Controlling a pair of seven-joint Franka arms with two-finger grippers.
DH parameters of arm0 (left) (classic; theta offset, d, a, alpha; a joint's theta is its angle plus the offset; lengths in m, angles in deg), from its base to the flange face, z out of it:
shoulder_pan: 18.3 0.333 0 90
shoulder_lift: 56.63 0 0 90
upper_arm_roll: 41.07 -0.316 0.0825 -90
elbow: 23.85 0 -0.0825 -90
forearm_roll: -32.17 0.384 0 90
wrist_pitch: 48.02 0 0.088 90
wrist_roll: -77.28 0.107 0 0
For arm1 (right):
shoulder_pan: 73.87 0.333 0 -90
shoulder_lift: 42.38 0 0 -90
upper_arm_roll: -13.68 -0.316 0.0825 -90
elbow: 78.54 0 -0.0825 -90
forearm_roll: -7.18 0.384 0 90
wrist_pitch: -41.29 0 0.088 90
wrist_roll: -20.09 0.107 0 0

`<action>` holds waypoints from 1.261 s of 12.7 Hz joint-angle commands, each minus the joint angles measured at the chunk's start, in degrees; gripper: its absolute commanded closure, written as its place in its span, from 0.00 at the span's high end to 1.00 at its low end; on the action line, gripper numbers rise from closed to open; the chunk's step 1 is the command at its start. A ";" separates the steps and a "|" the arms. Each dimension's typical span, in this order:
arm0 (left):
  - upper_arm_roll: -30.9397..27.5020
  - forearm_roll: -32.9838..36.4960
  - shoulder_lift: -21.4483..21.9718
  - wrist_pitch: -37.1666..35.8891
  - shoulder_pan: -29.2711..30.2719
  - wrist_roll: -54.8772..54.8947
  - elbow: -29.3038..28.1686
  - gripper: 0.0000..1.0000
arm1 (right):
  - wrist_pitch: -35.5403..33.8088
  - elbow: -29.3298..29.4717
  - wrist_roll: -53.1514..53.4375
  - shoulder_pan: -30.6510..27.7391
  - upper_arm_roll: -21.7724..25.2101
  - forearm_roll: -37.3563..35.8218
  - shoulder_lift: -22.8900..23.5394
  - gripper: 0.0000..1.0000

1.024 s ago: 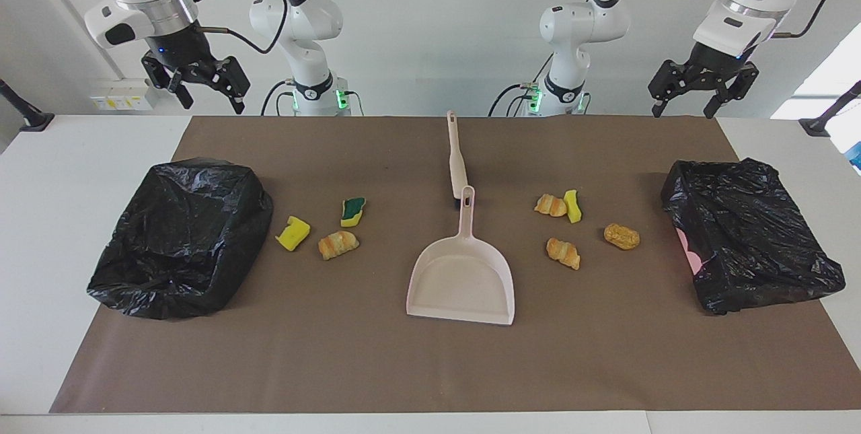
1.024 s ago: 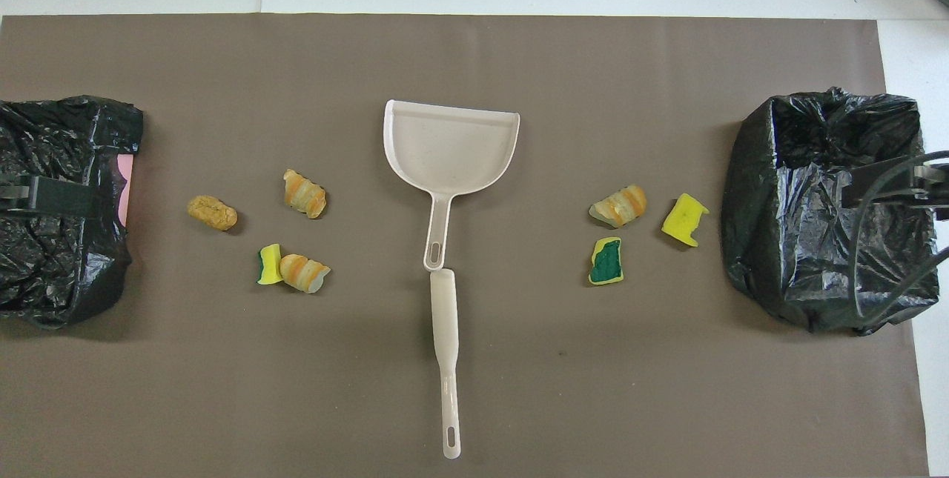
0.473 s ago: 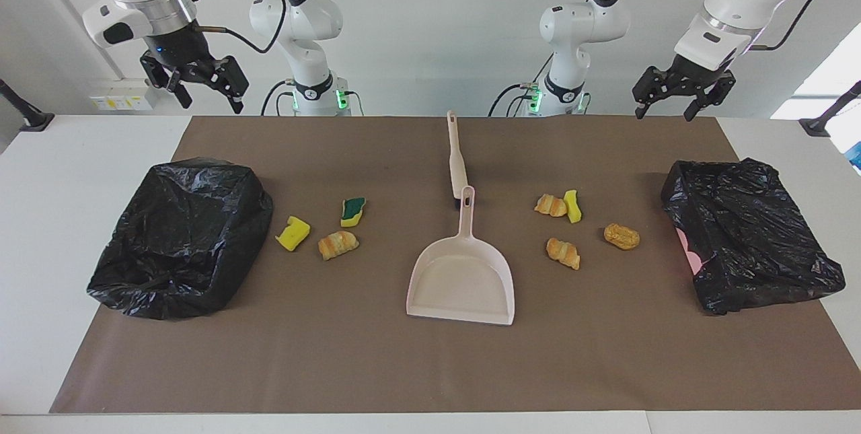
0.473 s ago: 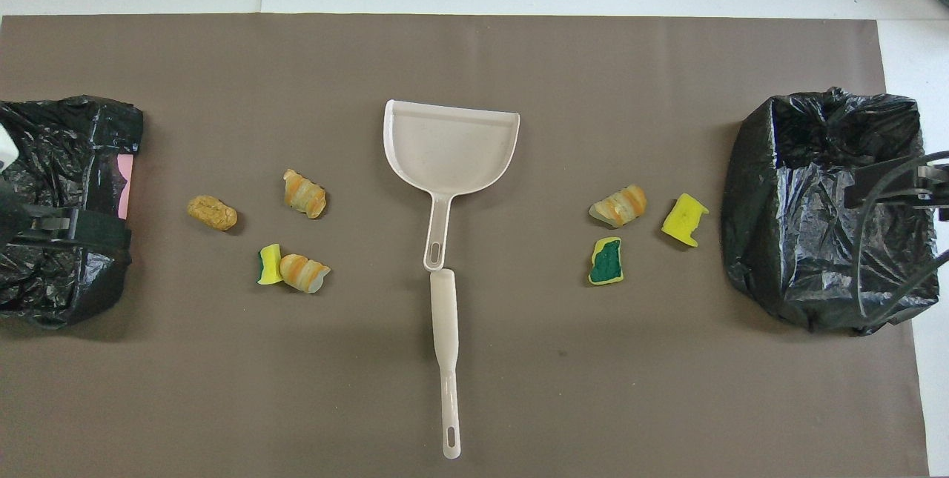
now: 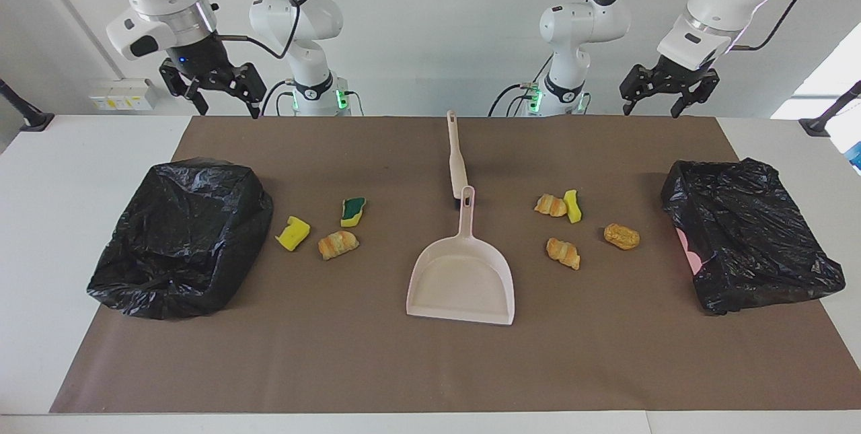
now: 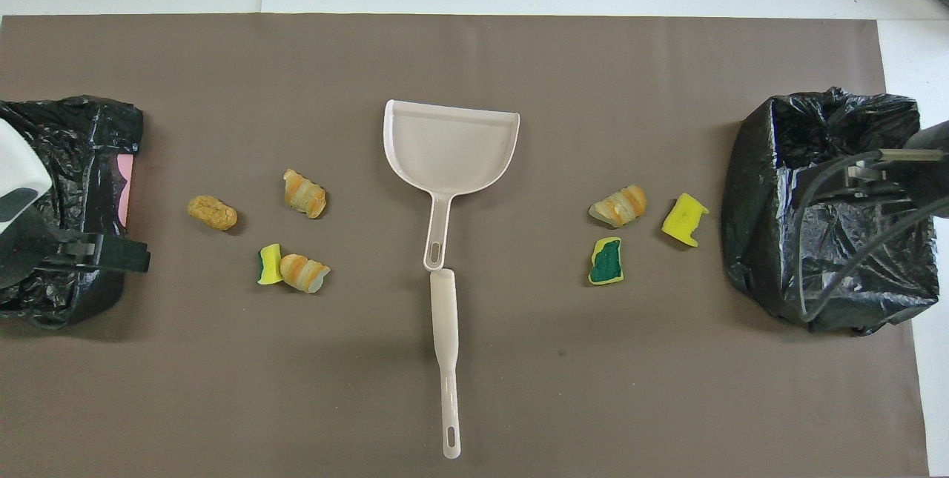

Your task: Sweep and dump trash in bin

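My left gripper (image 5: 667,92) hangs with its fingers apart and nothing between them, high over the brown mat (image 5: 430,367), near the bin (image 5: 750,232) at my left arm's end. My right gripper (image 5: 212,87) is likewise spread and empty, up over the mat near the other bin (image 5: 178,239). Nothing is gripped yet, so I judge the step in hand is reaching for the tools in the middle: the brush (image 5: 457,155) lies nearer to me, its end touching or just beside the handle of the dustpan (image 5: 463,279). To do it well I should come down squarely across each handle and close low, one tool per arm. The trash lies in two loose groups on the mat, four pieces (image 5: 572,229) toward my left arm's end, three pieces (image 5: 326,229) toward my right arm's end, all outside the bins. Since a second ago both grippers have drifted inward toward the middle; the tools and trash have not moved
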 commanded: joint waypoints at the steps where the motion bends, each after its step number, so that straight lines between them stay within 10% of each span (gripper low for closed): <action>1: -0.40 -0.59 2.78 2.52 -4.80 -2.37 -5.47 1.00 | 3.25 -0.20 1.44 2.52 -0.19 1.21 3.76 1.00; 11: -0.22 -4.36 8.40 25.33 -33.98 -30.57 -32.34 1.00 | 20.56 0.59 21.71 17.64 -0.80 2.25 17.56 1.00; 16: -0.22 -4.45 0.25 42.75 -46.91 -44.91 -38.25 1.00 | 30.48 2.70 30.17 25.10 -1.33 5.08 25.47 1.00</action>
